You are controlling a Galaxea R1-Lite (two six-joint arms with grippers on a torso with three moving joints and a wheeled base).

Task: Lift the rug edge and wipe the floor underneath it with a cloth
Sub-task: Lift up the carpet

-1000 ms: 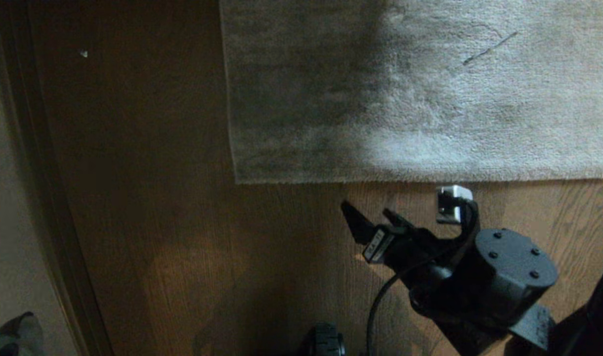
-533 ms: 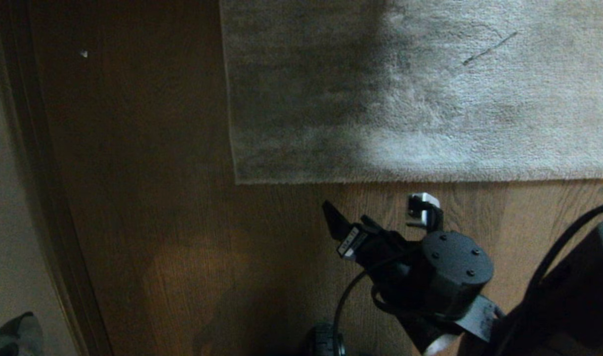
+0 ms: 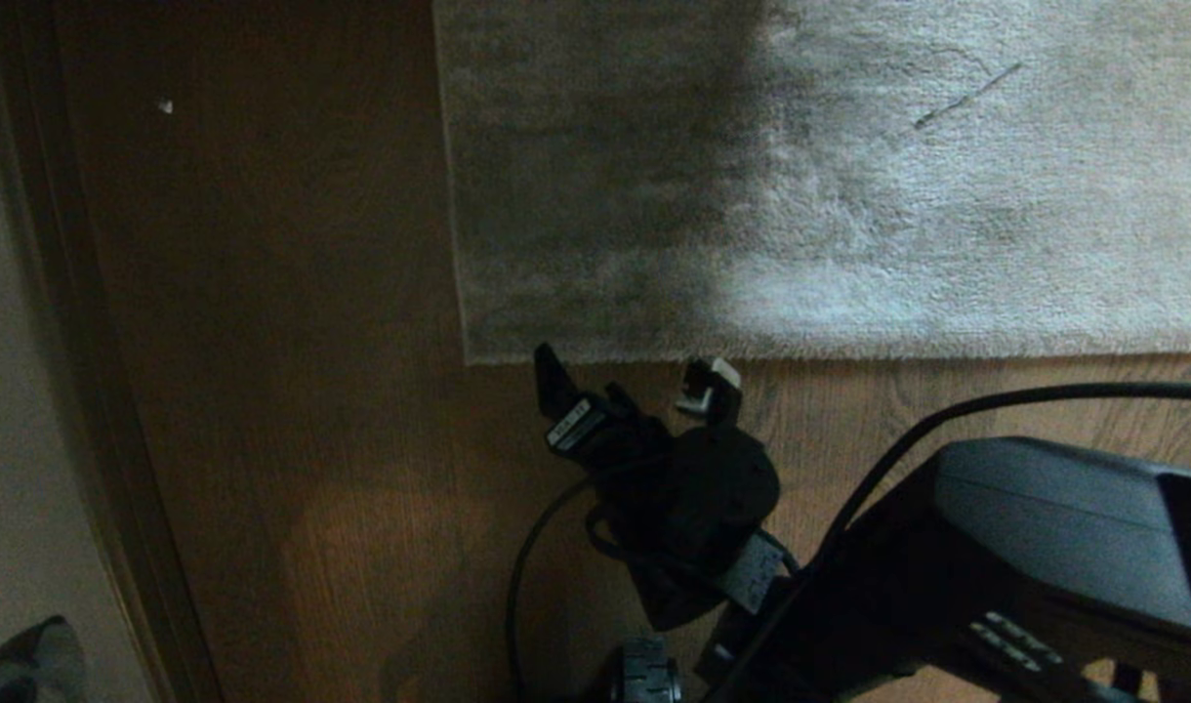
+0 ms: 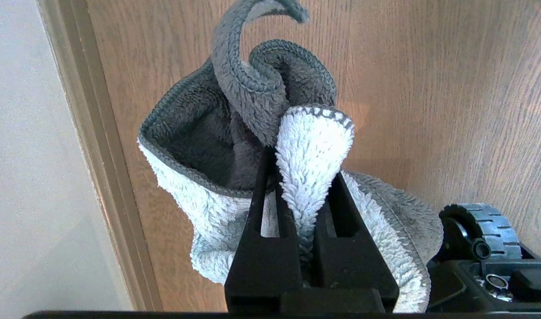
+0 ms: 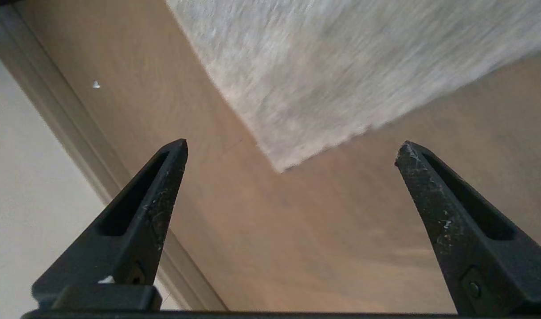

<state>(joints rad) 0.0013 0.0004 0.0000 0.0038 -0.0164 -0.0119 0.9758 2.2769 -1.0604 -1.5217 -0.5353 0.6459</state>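
Rug edge (image 3: 849,347) lies flat on floor (image 3: 293,410), just ahead of right gripper (image 3: 627,376). Rug corner (image 5: 280,168) sits straight ahead betw. its fingers, apart from both. Baseboard (image 5: 75,146) runs off to gripper's left. Small speck (image 3: 165,105) on floor, far left & ahead.

Pale wall (image 3: 10,410) – dark baseboard (image 3: 98,391) along it, dimly lit.

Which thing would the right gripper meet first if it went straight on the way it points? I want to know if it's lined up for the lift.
Probably the rug's near corner, which lies between the open right gripper fingers; depth is unclear, so it may meet bare floor just short.
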